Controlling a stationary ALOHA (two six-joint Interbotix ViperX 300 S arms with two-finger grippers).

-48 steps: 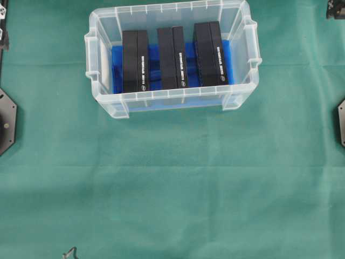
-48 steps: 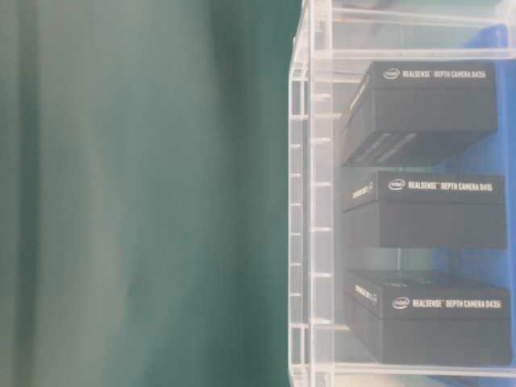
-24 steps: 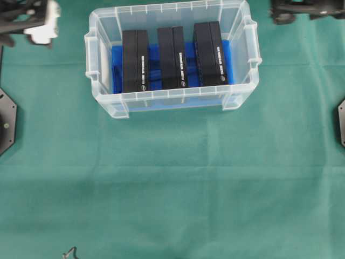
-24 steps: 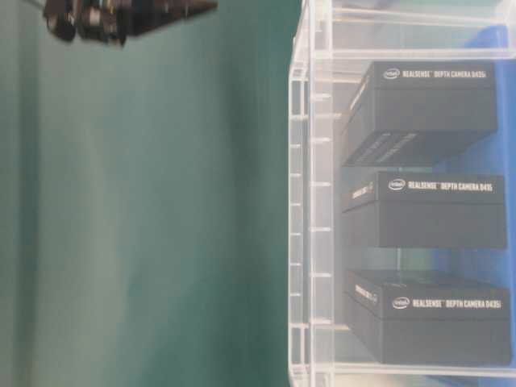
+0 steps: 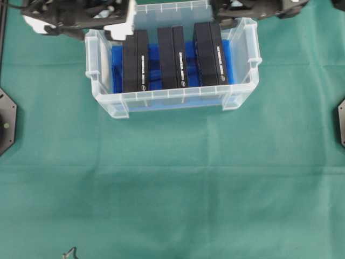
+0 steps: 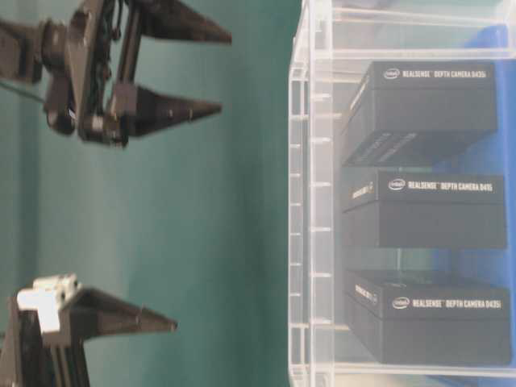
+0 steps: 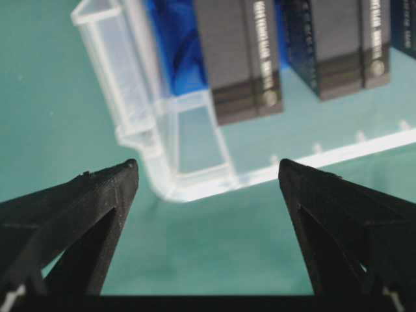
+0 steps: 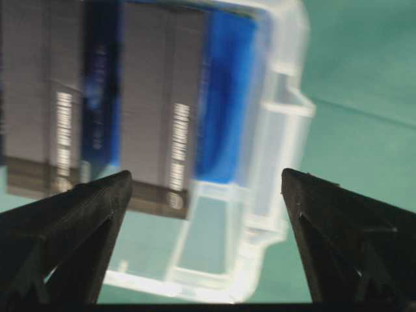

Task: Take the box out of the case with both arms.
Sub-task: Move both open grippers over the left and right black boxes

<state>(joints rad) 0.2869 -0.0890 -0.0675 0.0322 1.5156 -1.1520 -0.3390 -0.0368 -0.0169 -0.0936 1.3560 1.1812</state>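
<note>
Both claws, left (image 7: 207, 175) and right (image 8: 207, 185), hang released over the case (image 5: 175, 100), whose three stiff, light-looking black boxes (image 5: 174, 58) probably want gripping by their narrow sides.

The case (image 5: 172, 100) is clear, translucent plastic, smooth and faintly glossy, with ribbed walls. A blue sheet (image 5: 153, 65) lines its floor and looks smooth. The three boxes (image 5: 175, 56) are matt black card with small white print on their sides. The table cover (image 5: 172, 183) is green cloth, matt and softly creased. The left gripper (image 7: 208, 195) and the right gripper (image 8: 207, 195) have matt black plastic fingers with a slightly rough, layered finish.
</note>
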